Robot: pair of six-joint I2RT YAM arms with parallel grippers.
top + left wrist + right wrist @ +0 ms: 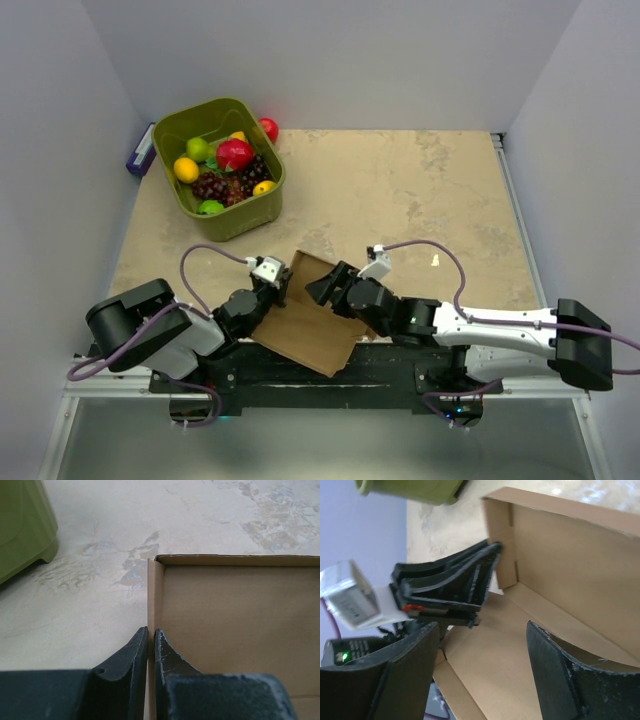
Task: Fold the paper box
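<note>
The paper box [305,330] is a brown cardboard blank lying near the front edge of the table between both arms, with its far and left walls folded up. My left gripper [283,287] is shut on the upright left wall [154,595]; the thin cardboard stands pinched between its fingertips [141,645]. My right gripper [481,630] hangs open over the box floor [495,670], with nothing between its fingers. In the right wrist view the left gripper [465,575] clamps the wall close to the box's far corner [500,540].
An olive-green bin [250,215] filled with several toy fruits stands at the back left. A red fruit [268,128] lies behind it and a small purple object [140,153] lies to its left. The bin's corner [25,530] is close to my left gripper.
</note>
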